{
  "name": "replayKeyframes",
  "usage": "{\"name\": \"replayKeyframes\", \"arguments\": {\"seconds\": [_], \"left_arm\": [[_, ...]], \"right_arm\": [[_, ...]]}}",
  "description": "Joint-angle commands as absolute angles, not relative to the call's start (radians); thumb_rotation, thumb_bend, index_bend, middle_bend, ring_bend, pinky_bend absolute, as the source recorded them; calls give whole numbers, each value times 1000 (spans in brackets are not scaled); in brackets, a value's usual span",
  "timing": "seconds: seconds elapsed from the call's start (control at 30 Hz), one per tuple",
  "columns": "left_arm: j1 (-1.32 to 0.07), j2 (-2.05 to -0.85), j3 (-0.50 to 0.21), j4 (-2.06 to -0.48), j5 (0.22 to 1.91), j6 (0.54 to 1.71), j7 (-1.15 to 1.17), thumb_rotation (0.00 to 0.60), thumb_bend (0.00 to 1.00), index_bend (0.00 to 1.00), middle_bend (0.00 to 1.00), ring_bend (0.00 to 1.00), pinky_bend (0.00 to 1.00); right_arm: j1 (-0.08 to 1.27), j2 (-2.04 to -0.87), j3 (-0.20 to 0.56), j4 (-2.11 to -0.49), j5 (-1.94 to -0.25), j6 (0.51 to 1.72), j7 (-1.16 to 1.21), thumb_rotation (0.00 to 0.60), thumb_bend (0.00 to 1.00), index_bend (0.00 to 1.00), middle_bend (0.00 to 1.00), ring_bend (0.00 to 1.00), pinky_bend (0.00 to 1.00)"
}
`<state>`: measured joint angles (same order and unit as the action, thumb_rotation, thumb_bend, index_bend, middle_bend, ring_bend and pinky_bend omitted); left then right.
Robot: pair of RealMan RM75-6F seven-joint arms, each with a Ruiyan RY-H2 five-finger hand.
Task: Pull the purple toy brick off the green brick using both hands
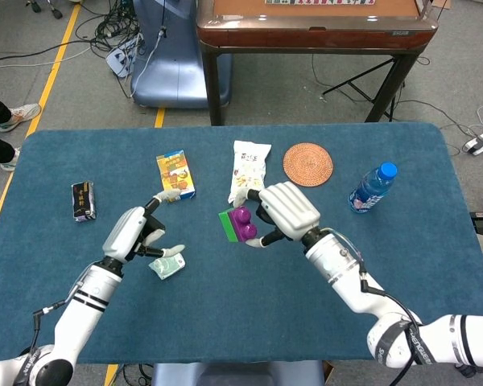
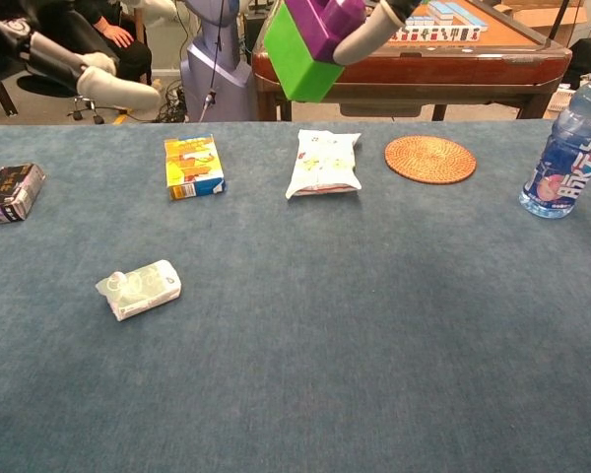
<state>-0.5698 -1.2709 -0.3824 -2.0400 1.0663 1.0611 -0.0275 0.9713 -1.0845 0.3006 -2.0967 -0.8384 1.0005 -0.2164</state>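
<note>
Right hand (image 1: 286, 211): fingers grasping purple brick (image 1: 245, 223), lifted above desk (image 1: 402, 241) so its mate can be reached | green brick (image 1: 227, 224): attached, facing left | left hand (image 1: 133, 233): fingers released, spread, near the pair, apparently for the counter-grip

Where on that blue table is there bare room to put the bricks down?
The widest bare stretch is the near half of the table, in front of the snack bag and woven coaster, right of the crumpled packet. Another patch lies between the coaster and the water bottle. The far row, between the dark packet and the yellow box, has a bare gap too.
</note>
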Motion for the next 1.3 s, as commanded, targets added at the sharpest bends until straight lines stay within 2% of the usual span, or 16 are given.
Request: {"name": "replayKeyframes", "arguments": {"seconds": [0.03, 0.27, 0.7, 1.3], "left_arm": [[-587, -1290, -399, -2052, 1030, 1056, -67, 600, 0, 151, 1000, 1000, 1000], [-596, -1309, -377, -2060, 1022, 1088, -47, 600, 0, 125, 1000, 1000, 1000], [-631, -1416, -352, -2031, 970, 1213, 108, 600, 0, 125, 1000, 1000, 1000], [-667, -1483, -336, -2012, 926, 1253, 208, 600, 0, 152, 1000, 1000, 1000]], "right_arm": [[992, -1110, 315, -2076, -803, 1001, -227, 600, 112, 577, 1000, 1000, 1000], [1022, -1166, 332, -2039, -758, 1014, -245, 600, 111, 578, 1000, 1000, 1000], [1086, -1236, 374, -2014, -613, 997, -251, 600, 111, 585, 1000, 1000, 1000], [1163, -1296, 380, -2004, -418, 1075, -343, 600, 123, 594, 1000, 1000, 1000]]}}
